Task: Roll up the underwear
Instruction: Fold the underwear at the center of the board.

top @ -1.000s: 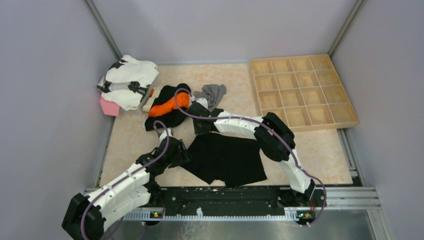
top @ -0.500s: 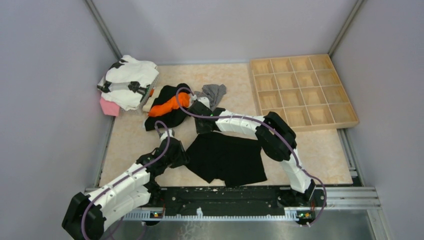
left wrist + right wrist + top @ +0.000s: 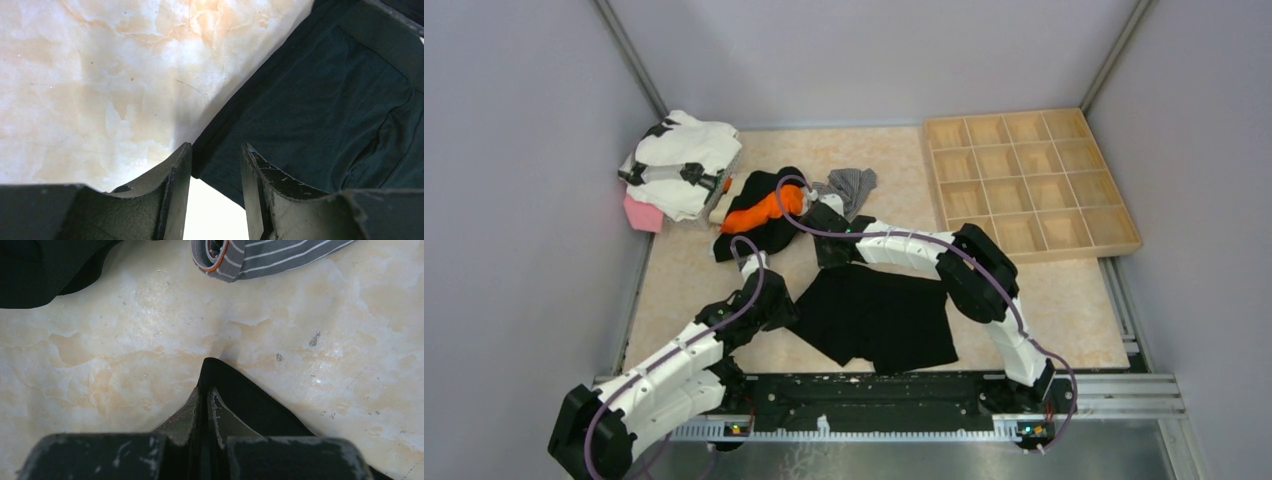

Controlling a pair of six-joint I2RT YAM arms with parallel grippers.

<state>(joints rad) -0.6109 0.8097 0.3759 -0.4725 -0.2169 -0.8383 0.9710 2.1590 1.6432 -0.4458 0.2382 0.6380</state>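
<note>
The black underwear [image 3: 879, 318] lies spread flat in the middle of the table. My right gripper [image 3: 822, 220] is shut on its far left corner, with black cloth [image 3: 250, 402] pinched between the jaws [image 3: 206, 390]. My left gripper [image 3: 786, 306] sits at the garment's left corner. Its jaws stand apart [image 3: 216, 147], and the dark cloth's [image 3: 325, 100] corner lies just past the fingertips. The grey striped underwear [image 3: 849, 187] lies crumpled beyond the right gripper, and the right wrist view shows it at the top [image 3: 270, 257].
A wooden compartment tray [image 3: 1024, 180] fills the back right. A black and orange cloth heap [image 3: 764, 215] lies behind the left gripper. At the back left are a white and black garment pile [image 3: 679, 160] and a pink item [image 3: 642, 213]. Grey walls enclose the table.
My left gripper's jaws have narrowed at the black underwear's left corner. The right arm holds its corner in nearly the same place.
</note>
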